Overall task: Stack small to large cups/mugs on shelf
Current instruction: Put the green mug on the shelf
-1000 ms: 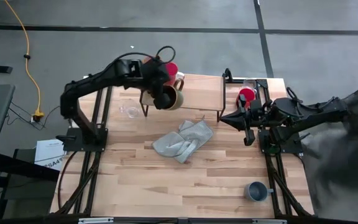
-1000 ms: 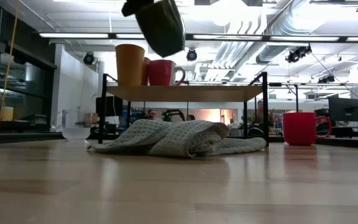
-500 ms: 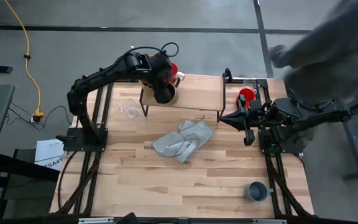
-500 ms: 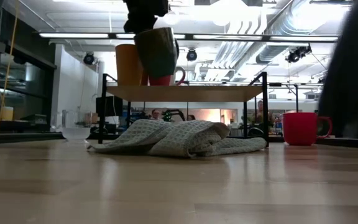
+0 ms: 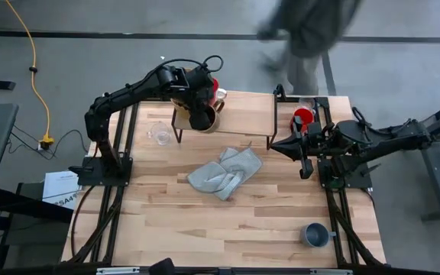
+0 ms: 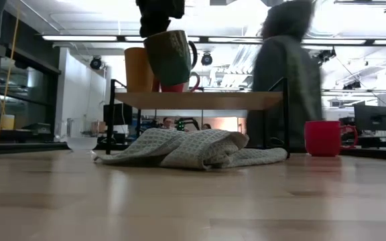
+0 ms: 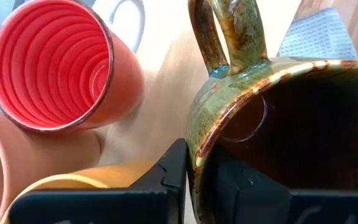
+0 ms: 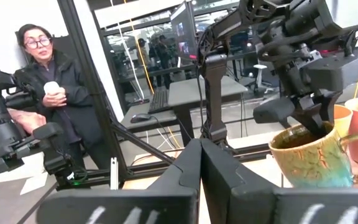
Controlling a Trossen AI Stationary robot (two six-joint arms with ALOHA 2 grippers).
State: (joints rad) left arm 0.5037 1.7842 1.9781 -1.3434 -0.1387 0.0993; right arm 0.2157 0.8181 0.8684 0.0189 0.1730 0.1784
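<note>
High view, left gripper [image 5: 200,114]: clenched on the rim of the brown mug [image 5: 205,117], held over the left end of the shelf [image 5: 243,116]; I'd judge it hangs there because the set-down spot is next in the row, just beside the red mug [image 5: 213,85] already on the board
High view, right gripper [image 5: 275,144]: waits off the shelf's right end; fingers pressed together, holding nothing
High view, around the shelf: a second red mug [image 5: 302,119] stands on the tabletop just beyond the shelf's right legs; a glass cup [image 5: 158,136] off its left end; the grey cloth [image 5: 224,173] lies in front of it; the grey-blue mug [image 5: 314,234] is well apart from the shelf, at the near right of the table; a person [image 5: 312,30] passes behind it
Low view: the brown mug [image 6: 170,57] hangs tilted above the shelf [image 6: 200,100], not yet resting on it; the peach-orange tumbler [image 6: 139,69] stands on the shelf just behind; the cloth [image 6: 193,148] heaps before the shelf's legs
Left wrist view: one finger [image 7: 166,180] sits outside the mug wall [image 7: 278,124], the other inside; the red mug [image 7: 55,62] is close by, so a bump looks the main risk
Right wrist view: the fingers [image 8: 191,180] meet, shut and empty; the brown mug [image 8: 309,158] shows beyond, over the shelf
</note>
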